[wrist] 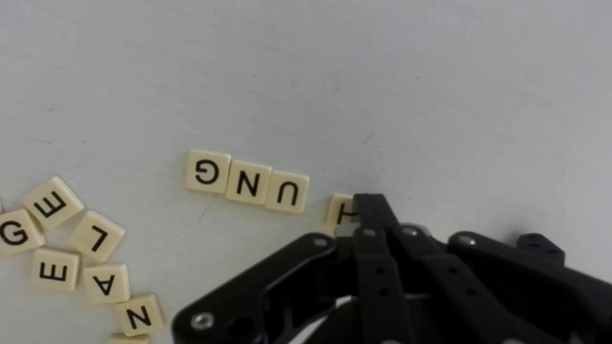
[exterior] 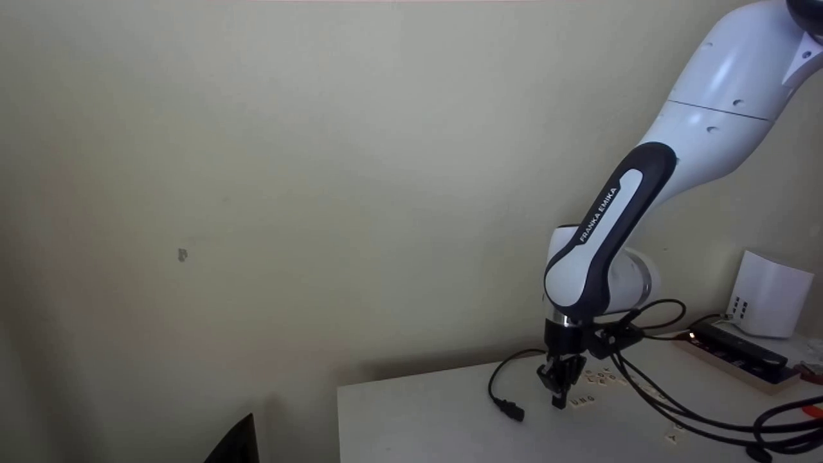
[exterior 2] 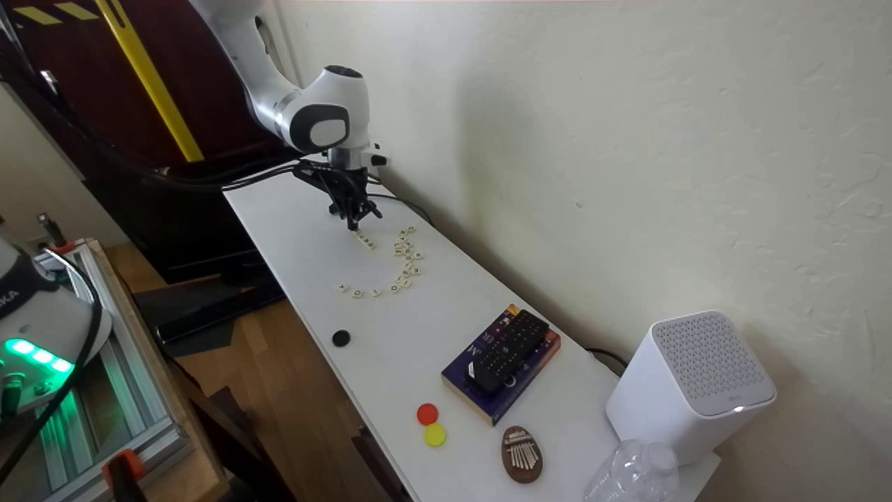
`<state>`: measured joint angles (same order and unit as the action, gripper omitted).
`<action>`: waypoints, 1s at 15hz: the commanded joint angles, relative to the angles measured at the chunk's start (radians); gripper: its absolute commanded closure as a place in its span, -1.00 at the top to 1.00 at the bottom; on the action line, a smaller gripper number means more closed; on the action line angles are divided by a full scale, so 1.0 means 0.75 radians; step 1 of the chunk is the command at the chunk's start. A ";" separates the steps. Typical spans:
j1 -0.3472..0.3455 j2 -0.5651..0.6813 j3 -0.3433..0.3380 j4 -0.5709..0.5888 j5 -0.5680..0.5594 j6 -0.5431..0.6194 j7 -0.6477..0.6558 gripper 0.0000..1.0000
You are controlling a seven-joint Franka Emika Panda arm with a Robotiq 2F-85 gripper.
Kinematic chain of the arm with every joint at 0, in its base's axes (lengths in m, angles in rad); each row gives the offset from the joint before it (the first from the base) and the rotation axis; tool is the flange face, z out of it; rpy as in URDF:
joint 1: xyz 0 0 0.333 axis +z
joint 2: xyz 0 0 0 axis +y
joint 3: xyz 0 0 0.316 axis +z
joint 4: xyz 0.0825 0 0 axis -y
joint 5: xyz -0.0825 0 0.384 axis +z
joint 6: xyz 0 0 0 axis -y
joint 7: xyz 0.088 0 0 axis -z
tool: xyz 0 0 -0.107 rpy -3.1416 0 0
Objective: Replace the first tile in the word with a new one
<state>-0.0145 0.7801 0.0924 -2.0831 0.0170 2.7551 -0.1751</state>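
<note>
A row of cream letter tiles lies on the white table: U (wrist: 288, 192), N (wrist: 247, 181) and G (wrist: 207, 172), touching one another. The row shows small in both exterior views (exterior: 582, 401) (exterior 2: 364, 240). An H tile (wrist: 338, 210) lies apart from the row, at the U end. My gripper (wrist: 375, 205) is shut, its fingertips together and low over the H tile, hiding part of it. I cannot tell whether the fingertips touch the tile. The gripper points down in both exterior views (exterior: 559, 402) (exterior 2: 353, 226). Several loose tiles, such as an L (wrist: 97, 236), lie to the left.
A black cable plug (exterior: 511, 409) lies beside the gripper. More loose tiles (exterior 2: 406, 252) curve across the table. Farther along are a black disc (exterior 2: 341, 338), a book (exterior 2: 460, 373) with a remote (exterior 2: 509, 352), red and yellow discs (exterior 2: 427, 413), a thumb piano (exterior 2: 521, 454) and a white router (exterior 2: 686, 390).
</note>
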 commanded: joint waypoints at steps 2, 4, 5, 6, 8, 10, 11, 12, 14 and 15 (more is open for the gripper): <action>-0.015 0.065 0.016 0.081 -0.018 -0.029 -0.013 -1.00; -0.012 0.078 0.008 0.104 -0.021 -0.041 -0.009 -1.00; -0.016 0.082 0.009 0.113 -0.019 -0.043 -0.011 -1.00; -0.018 0.086 0.009 0.122 -0.017 -0.042 -0.011 -1.00; -0.026 0.095 0.009 0.140 -0.012 -0.040 -0.010 -1.00; -0.036 0.102 0.010 0.153 -0.009 -0.042 -0.012 -1.00; -0.042 0.104 0.011 0.158 -0.006 -0.042 -0.012 -1.00; -0.051 0.103 0.014 0.159 -0.002 -0.039 -0.014 -1.00; -0.063 0.099 0.018 0.157 0.002 -0.032 -0.015 -1.00; -0.067 0.088 0.018 0.147 0.003 -0.023 -0.013 -1.00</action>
<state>-0.0401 0.8189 0.0933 -1.9963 0.0176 2.7359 -0.1751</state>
